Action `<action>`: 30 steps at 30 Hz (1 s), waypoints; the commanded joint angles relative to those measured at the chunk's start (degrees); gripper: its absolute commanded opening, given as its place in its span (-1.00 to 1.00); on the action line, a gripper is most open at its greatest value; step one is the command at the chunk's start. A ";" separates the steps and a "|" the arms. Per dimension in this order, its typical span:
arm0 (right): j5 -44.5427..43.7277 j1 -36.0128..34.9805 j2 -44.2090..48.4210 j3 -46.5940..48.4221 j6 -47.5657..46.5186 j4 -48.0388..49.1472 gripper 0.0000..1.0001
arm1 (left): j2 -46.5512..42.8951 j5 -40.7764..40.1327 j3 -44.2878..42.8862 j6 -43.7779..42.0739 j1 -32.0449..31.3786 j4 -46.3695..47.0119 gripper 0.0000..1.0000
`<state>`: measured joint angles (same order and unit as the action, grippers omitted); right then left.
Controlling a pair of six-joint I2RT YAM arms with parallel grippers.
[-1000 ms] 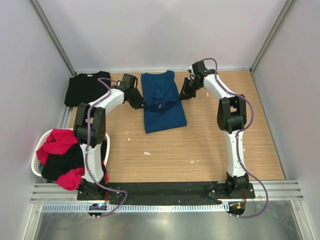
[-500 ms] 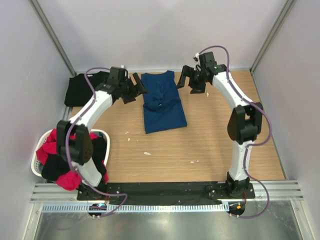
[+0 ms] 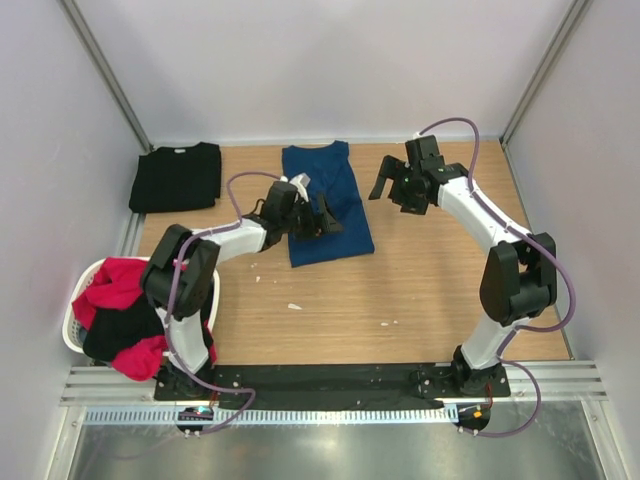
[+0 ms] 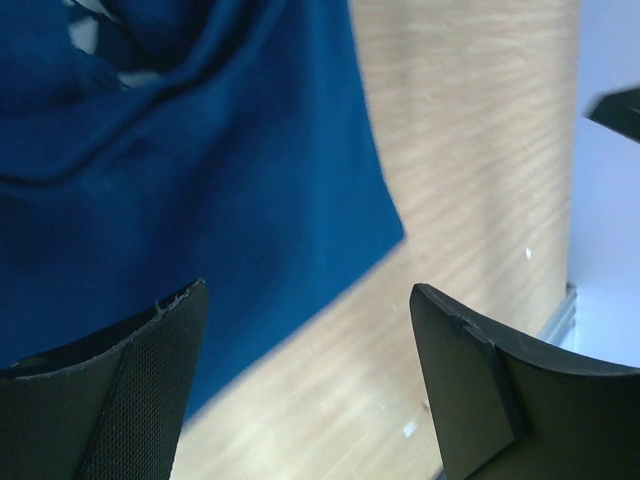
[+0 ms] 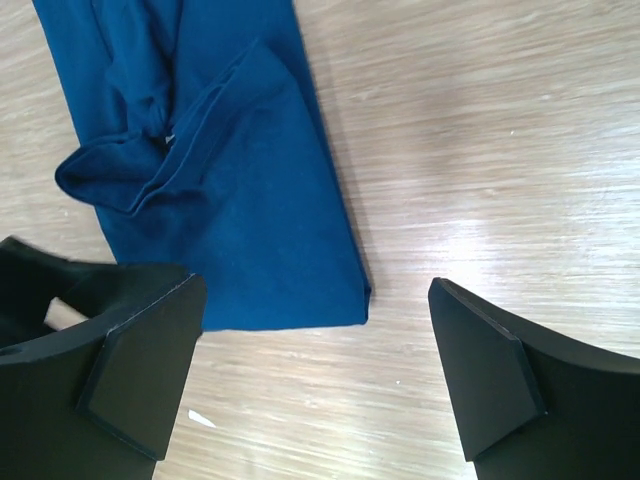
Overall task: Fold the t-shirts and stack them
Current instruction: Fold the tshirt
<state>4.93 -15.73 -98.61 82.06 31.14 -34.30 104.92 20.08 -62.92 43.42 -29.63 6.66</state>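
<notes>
Step in hand, as judged: the end-over-end fold of the navy tee (image 3: 318, 170), which lies as a long strip in the middle of the desk (image 3: 420, 280), one short end towards the arms

1. Left jaws stand wide open above the strip's near left part and grip nothing. Right jaws stand wide open over bare desk just beside the strip's right edge and grip nothing
2. The far half is bunched, with a loose sleeve fold showing in the right wrist view (image 5: 215, 110). Flatten this before folding, or the lump will probably be locked in
3. Take the two near corners (image 5: 355, 300), one per arm, pinching all layers so that the strip does not open
4. Lift both corners level, carry them to the far end, and lay edge on edge
5. Stack the result on the folded black tee (image 3: 177, 177) at the far left corner. More tees, a red one (image 3: 115, 285) among them, wait in the basket (image 3: 72, 330) at the near left

Markings: no brand or writing is legible. Pale patches (image 4: 85, 35) show among the navy folds, detail unreadable
</notes>
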 commanded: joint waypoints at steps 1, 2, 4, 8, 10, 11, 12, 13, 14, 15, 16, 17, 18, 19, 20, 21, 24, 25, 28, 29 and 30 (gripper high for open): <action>-3.26 -0.01 2.64 1.34 0.33 2.49 0.99 | 3.70 -2.84 -2.73 1.85 0.80 13.38 0.64; -3.08 0.08 1.93 2.22 -0.28 2.14 0.99 | 5.10 -3.20 -4.65 1.50 0.80 13.82 0.64; -3.00 -0.01 1.14 2.93 -1.59 1.52 0.99 | 8.09 -4.25 -7.03 -0.08 0.97 14.17 0.63; -2.82 -0.01 0.08 1.97 -2.66 3.27 0.99 | 12.66 -7.32 -13.62 -3.59 1.50 12.51 0.64; -1.42 -0.01 -0.62 1.26 -2.92 4.85 0.99 | 15.82 -8.30 -17.75 -4.04 2.03 10.23 0.64; -1.07 0.08 -0.88 1.08 -3.18 4.86 0.99 | 16.88 -8.73 -18.81 -4.04 2.29 9.96 0.64; -0.63 -0.01 -1.23 0.91 -3.45 5.12 0.99 | 17.68 -9.00 -19.61 -3.96 2.55 9.78 0.63; 0.16 -0.01 -1.50 0.56 -3.36 5.99 0.99 | 18.99 -9.26 -21.18 -3.87 2.82 9.87 0.63; 0.43 -0.01 -1.50 -0.49 -3.36 6.70 0.99 | 19.61 -9.44 -21.81 -3.78 2.91 9.78 0.64; 1.04 -0.01 -1.50 -1.20 -3.27 7.66 0.99 | 20.23 -9.79 -22.77 -3.78 3.26 9.08 0.64; 2.27 -0.01 -1.50 -1.90 -3.10 9.50 0.99 | 21.45 -9.88 -24.17 -3.95 3.26 8.73 0.64; 3.15 0.08 -1.76 -2.78 -2.58 10.30 1.00 | 21.98 -9.97 -25.14 -4.39 3.35 8.03 0.64; 4.03 0.08 -2.02 -3.22 -2.22 10.92 0.99 | 22.60 -9.97 -25.93 -5.53 3.35 6.28 0.64; 4.91 -0.01 -2.55 -4.01 -2.13 12.49 0.99 | 23.56 -9.97 -27.16 -5.97 3.35 5.57 0.64; 7.00 -0.01 -2.82 -4.45 -2.13 13.46 0.99 | 23.92 -9.97 -27.35 -6.50 3.35 5.13 0.63; 7.55 -0.09 -3.25 -4.80 -2.39 14.34 1.00 | 24.10 -10.23 -27.26 -7.72 3.35 5.12 0.63; 9.22 -0.44 -5.54 -4.98 -4.49 15.67 0.99 | 24.01 -12.42 -26.21 -9.93 3.44 5.56 0.64; 9.40 -0.71 -6.15 -4.55 -5.29 15.67 0.99 | 23.75 -13.04 -26.29 -11.32 3.70 5.65 0.64; 9.14 -1.50 -7.74 -3.58 -8.27 14.10 0.99 | 21.38 -12.87 -26.91 -12.83 4.93 4.69 0.64; 9.05 -2.46 -8.09 -3.40 -8.89 13.57 0.99 | 20.33 -12.78 -26.73 -13.09 5.36 4.42 0.64; 7.74 -2.99 -7.92 -3.57 -9.42 12.69 1.00 | 17.62 -12.69 -26.47 -13.53 6.24 4.16 0.64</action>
<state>12.64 -16.80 -106.98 77.12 25.50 -22.15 129.01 9.61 -88.40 33.74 -25.85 11.81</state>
